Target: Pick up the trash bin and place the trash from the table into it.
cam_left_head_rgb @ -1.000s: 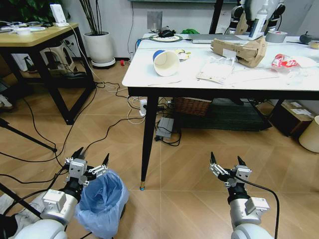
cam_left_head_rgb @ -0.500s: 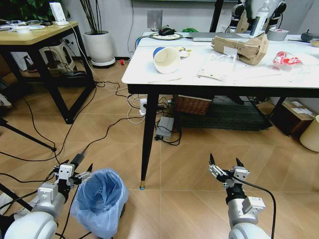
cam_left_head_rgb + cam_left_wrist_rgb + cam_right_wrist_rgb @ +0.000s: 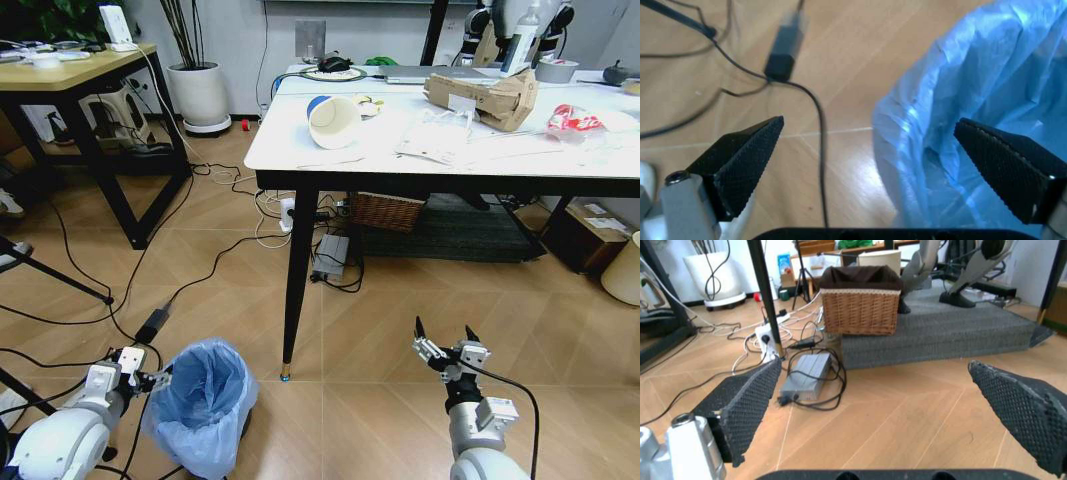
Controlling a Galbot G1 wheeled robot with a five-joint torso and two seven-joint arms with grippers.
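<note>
we hold our left tool (image 3: 143, 371) low with its jaws spread astride the rim of the trash bin (image 3: 205, 400) on the floor, one finger outside, ready to pinch the lined edge. our right tool (image 3: 444, 342) hangs spread and empty. on the bench (image 3: 300, 150) lie one paper cup (image 3: 332, 122), one cardboard box (image 3: 482, 98) and one crumpled plastic wrapper.

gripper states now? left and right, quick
Left gripper: open, astride the trash bin rim, not gripping.
Right gripper: open, holding nothing, above the floor.
</note>
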